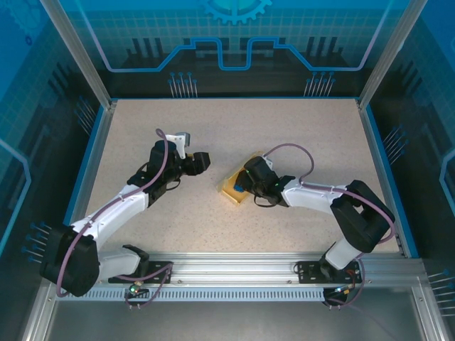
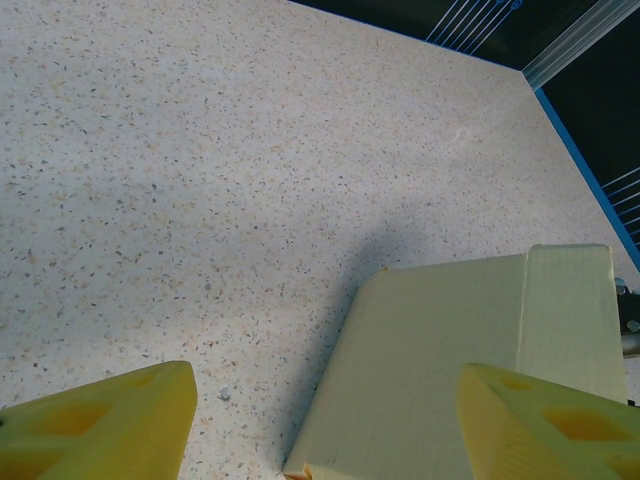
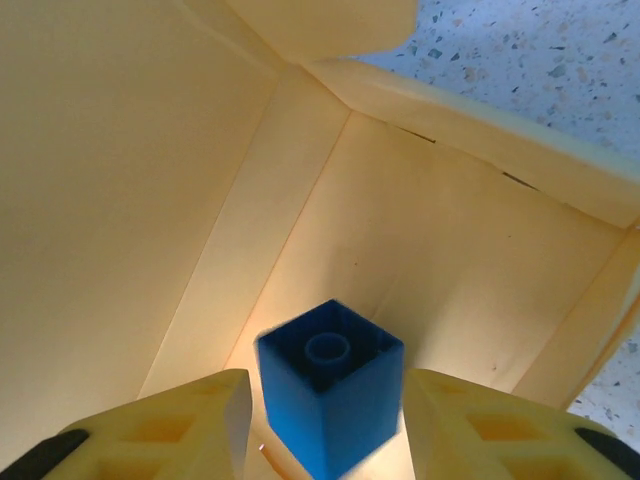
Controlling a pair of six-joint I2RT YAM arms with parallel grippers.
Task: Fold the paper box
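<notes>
At the paper box (image 3: pixel 450 250), right tool (image 3: pixel 325 400) straddles a blue block (image 3: pixel 330 395) — grip unclear — left tool (image 2: pixel 325 385) open.

Far half of table (image 1: pixel 284 128) is open, either arm can sweep there. Centre is blocked: paper box (image 1: pixel 231 192) with right gripper (image 1: pixel 245 186) poked inside, and a blue block (image 3: pixel 330 400) fills the gap between its fingers. Left gripper (image 2: pixel 325 400) is spread wide, box wall just ahead-right, bare tabletop to its left
</notes>
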